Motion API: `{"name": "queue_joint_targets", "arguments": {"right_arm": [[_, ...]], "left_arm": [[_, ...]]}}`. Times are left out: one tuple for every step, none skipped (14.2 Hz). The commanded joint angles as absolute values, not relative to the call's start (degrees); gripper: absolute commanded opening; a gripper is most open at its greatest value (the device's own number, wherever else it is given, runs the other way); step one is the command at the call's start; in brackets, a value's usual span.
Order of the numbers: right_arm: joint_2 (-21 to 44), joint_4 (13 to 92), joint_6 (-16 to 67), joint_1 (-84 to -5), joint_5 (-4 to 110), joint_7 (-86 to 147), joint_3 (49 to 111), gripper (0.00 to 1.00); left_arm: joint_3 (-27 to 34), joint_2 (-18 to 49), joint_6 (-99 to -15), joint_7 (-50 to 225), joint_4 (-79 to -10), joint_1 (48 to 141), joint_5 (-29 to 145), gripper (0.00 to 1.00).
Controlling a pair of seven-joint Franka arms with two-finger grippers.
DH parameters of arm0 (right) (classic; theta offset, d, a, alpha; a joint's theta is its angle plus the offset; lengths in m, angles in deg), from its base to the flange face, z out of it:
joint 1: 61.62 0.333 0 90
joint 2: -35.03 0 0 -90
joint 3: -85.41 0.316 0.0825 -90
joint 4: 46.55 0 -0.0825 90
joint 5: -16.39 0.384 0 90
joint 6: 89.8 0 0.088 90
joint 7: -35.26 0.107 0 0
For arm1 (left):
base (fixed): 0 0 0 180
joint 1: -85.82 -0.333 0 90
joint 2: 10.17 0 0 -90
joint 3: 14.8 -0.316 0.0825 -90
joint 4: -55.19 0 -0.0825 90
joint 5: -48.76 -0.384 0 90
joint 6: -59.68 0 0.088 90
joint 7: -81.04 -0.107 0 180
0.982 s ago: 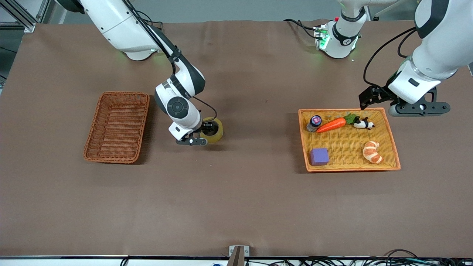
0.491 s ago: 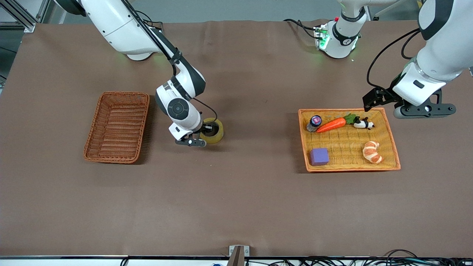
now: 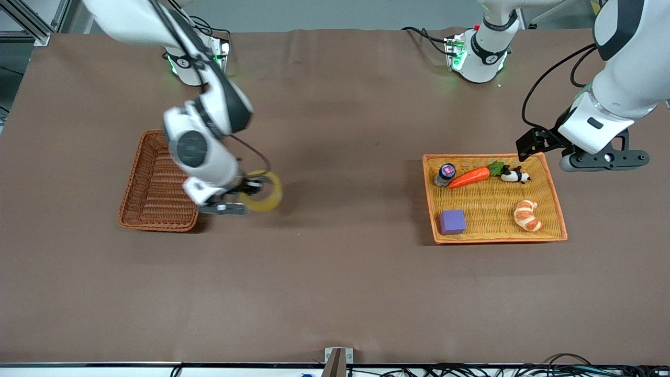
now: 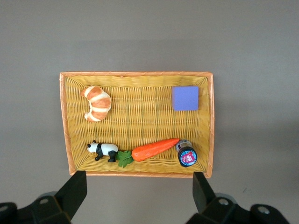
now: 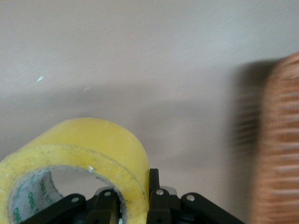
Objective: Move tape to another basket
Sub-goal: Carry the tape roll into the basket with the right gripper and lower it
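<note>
The yellowish tape roll hangs in the air over bare table beside the reddish-brown wicker basket. My right gripper is shut on the tape's wall, one finger inside the hole and one outside. In the right wrist view the tape fills the lower part, pinched by the right gripper, with the basket blurred at the edge. My left gripper is open and hovers over the table beside the orange-yellow tray basket. In the left wrist view the left gripper holds nothing.
The orange-yellow tray basket holds a purple cube, a croissant, a carrot, a panda figure and a small bottle. Brown cloth covers the table.
My right gripper closed on the tape, lifted it off the table and carried it toward the wicker basket. The left arm drifted slightly toward its end of the table.
</note>
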State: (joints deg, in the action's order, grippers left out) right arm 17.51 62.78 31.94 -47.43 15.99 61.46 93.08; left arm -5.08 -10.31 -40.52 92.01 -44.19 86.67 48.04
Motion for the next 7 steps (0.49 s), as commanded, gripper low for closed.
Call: {"name": "queue_joint_targets", "arguments": {"right_arm": [[25.3,70.7,31.5,-49.1,15.8,55.1,88.2,0.02],[26.6,72.8,31.5,-49.1,15.8,49.5,84.6,0.02],[27.5,74.4,31.3,-49.1,15.8,42.3,80.0,0.02],[28.0,76.1,31.4,-49.0,15.8,39.1,77.3,0.01],[27.9,78.1,32.0,-49.1,15.7,37.7,75.3,0.01],[27.6,79.5,32.9,-49.3,15.7,36.3,73.2,0.01],[27.6,81.1,34.4,-49.2,15.6,35.4,72.4,0.01]], "left_arm": [[-4.9,-9.2,-40.2,92.0,-41.8,86.4,47.1,1.00],[-5.0,-8.8,-40.1,92.0,-41.5,86.4,47.1,1.00],[-5.0,-8.5,-40.1,92.0,-41.2,86.4,47.1,1.00],[-5.0,-8.5,-40.1,91.9,-41.2,86.4,47.1,1.00],[-5.0,-8.5,-40.1,91.6,-41.1,86.4,47.1,1.00],[-5.0,-8.5,-40.1,91.8,-40.9,86.4,47.1,1.00],[-5.0,-8.5,-40.1,91.9,-40.7,86.3,47.2,1.00]]}}
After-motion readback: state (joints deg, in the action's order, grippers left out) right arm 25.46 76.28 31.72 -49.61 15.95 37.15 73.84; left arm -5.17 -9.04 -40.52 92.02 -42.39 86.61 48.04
